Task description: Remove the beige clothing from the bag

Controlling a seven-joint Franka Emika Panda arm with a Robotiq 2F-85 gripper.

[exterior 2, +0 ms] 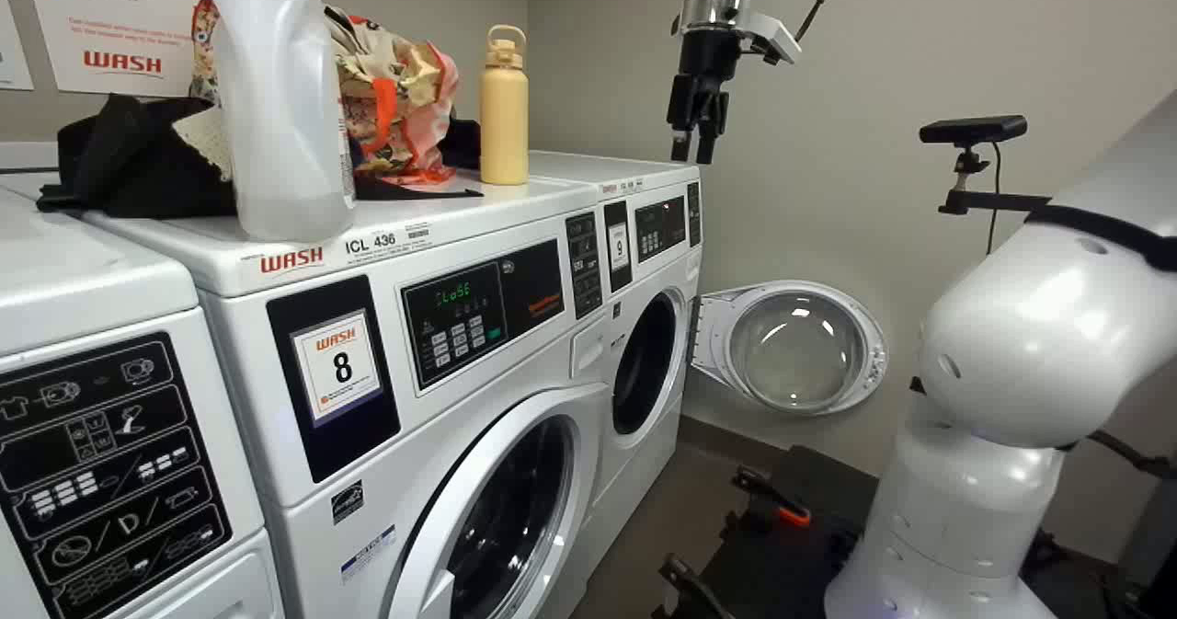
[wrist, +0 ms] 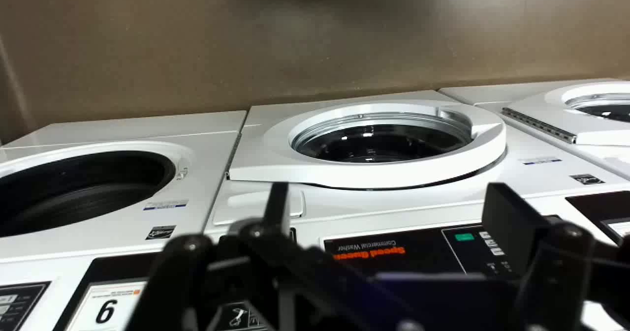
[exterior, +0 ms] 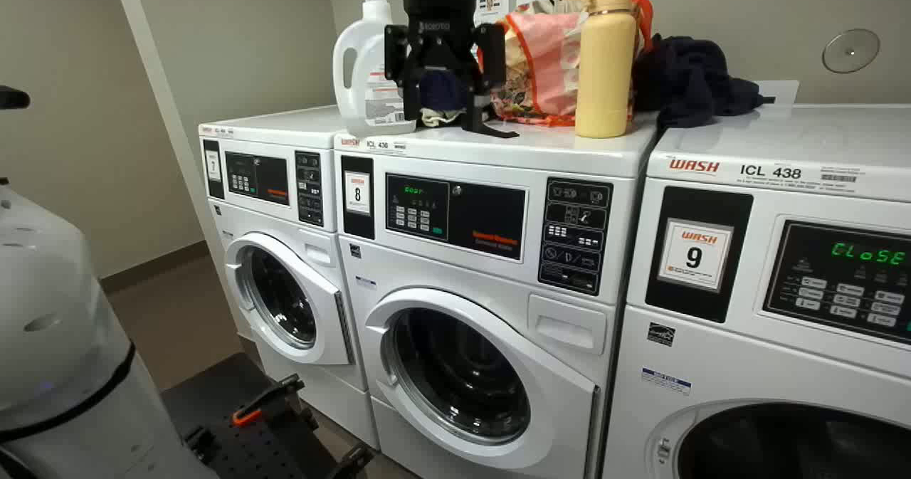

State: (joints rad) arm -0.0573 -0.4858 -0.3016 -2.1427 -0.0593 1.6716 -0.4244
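Note:
A floral bag with pink and orange parts stands on the washers and shows in both exterior views (exterior: 544,66) (exterior 2: 402,127). Beige cloth (exterior 2: 371,49) bulges at the bag's open top; its lower part is hidden inside. My gripper (exterior: 443,116) points down with its fingers apart. In an exterior view the gripper (exterior 2: 692,152) hangs in front of the washers, away from the bag. In the wrist view the gripper (wrist: 389,193) has nothing between its fingertips, only washer fronts beyond.
A yellow bottle (exterior: 605,73) and a white jug (exterior 2: 283,122) stand beside the bag. Dark clothing (exterior: 687,80) lies to one side, and black clothing (exterior 2: 138,154) with an off-white patch lies at the other. One washer door (exterior 2: 798,348) stands open.

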